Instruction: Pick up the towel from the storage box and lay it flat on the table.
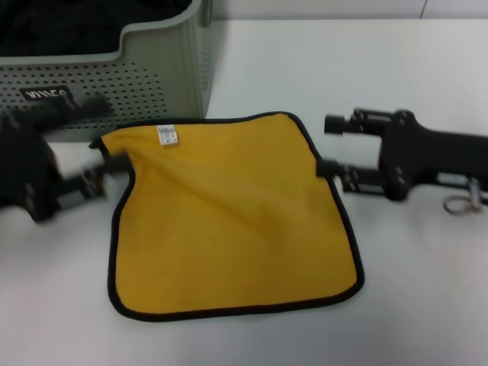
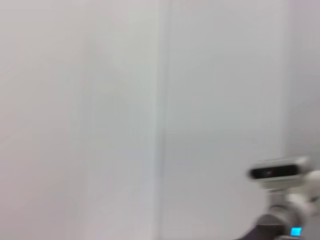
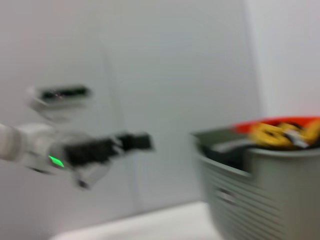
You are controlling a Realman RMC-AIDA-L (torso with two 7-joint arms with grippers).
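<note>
The towel (image 1: 229, 217) lies spread on the table (image 1: 396, 305), yellow face up, with black edging and its white care tag (image 1: 166, 135) near the far left corner. A soft crease runs from that corner. The storage box (image 1: 152, 76) stands just behind it at the far left; it also shows in the right wrist view (image 3: 260, 190). My left gripper (image 1: 103, 143) is open beside the towel's left corner and holds nothing. My right gripper (image 1: 329, 145) is open at the towel's right edge, also empty. The right wrist view shows the left gripper (image 3: 112, 147) farther off.
Black fabric (image 1: 76, 23) fills the box. The right wrist view shows yellow and red items (image 3: 285, 132) at the box's top. The left wrist view shows only a pale wall and the right arm's wrist camera (image 2: 277, 171). White tabletop surrounds the towel.
</note>
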